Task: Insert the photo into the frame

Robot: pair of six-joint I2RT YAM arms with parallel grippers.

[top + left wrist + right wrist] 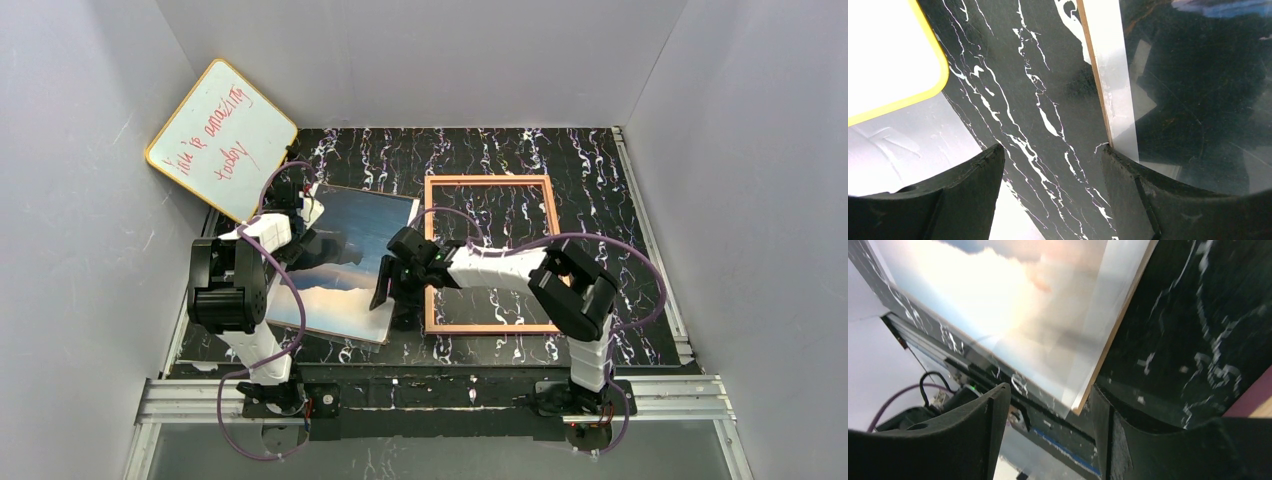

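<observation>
From above only: photo flat and face up, left of centre on the table. Frame flat just beside it on the right, marble visible through the pane. Left gripper at the photo's far-left corner, right gripper at its near-right corner.
Left wrist only: jaws wide, clamping nothing, one finger at the print's white border.
Right wrist, blurred: jaws wide, photo's corner between them, ungripped.
Black, white-veined surface; whiteboard leaning far left; plain grey walls.

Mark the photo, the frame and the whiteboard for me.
photo [362, 222], top external view, blue upper area of the print
frame [490, 179], top external view, far pink rail
whiteboard [222, 135], top external view, middle of its white face
</observation>
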